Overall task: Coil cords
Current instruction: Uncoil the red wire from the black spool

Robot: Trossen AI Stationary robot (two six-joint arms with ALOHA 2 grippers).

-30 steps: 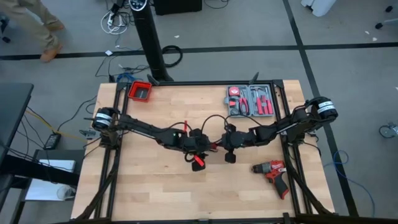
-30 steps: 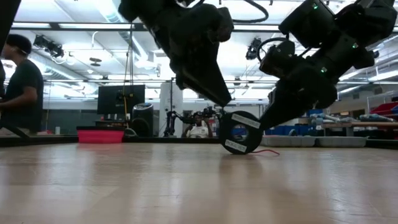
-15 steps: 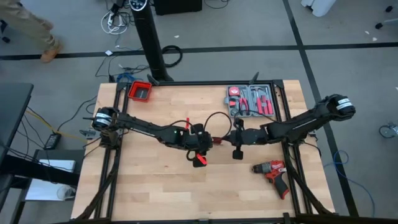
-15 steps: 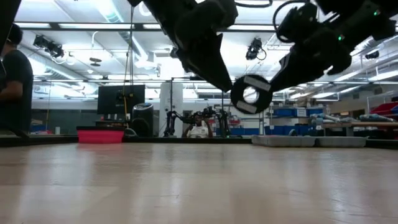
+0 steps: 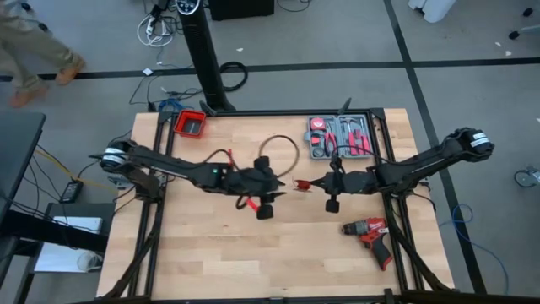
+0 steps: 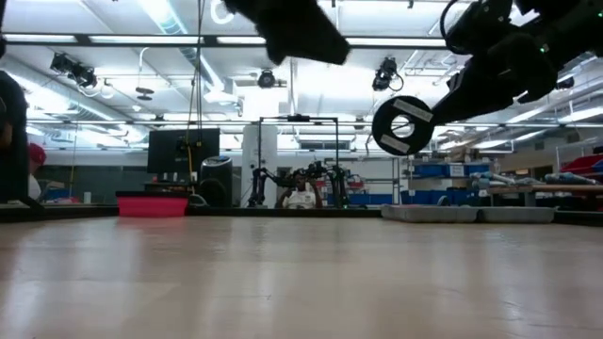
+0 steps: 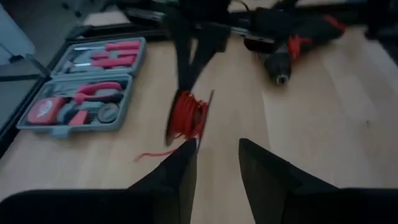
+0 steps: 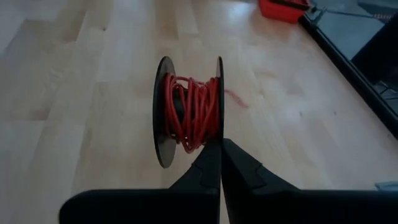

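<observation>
Noting change: the spool (image 8: 189,112) of red cord (image 8: 194,118), on the table between both grippers a second ago, now hangs clear of it near centre. The right gripper (image 8: 221,146) has its fingers pressed together on a flange edge, while the left gripper (image 7: 217,149) has backed off left, fingers spread and empty. Coiling looks nearly done; drill (image 5: 371,232), tool case (image 5: 339,135) and red bin (image 5: 191,124) stand well apart, blocking nothing.

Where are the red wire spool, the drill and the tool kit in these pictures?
Red wire spool (image 8: 189,115): right wrist view, on the wound red wire.
Drill (image 5: 371,234): high view, on its red body.
Tool kit (image 5: 341,136): high view, on the open tray.
</observation>
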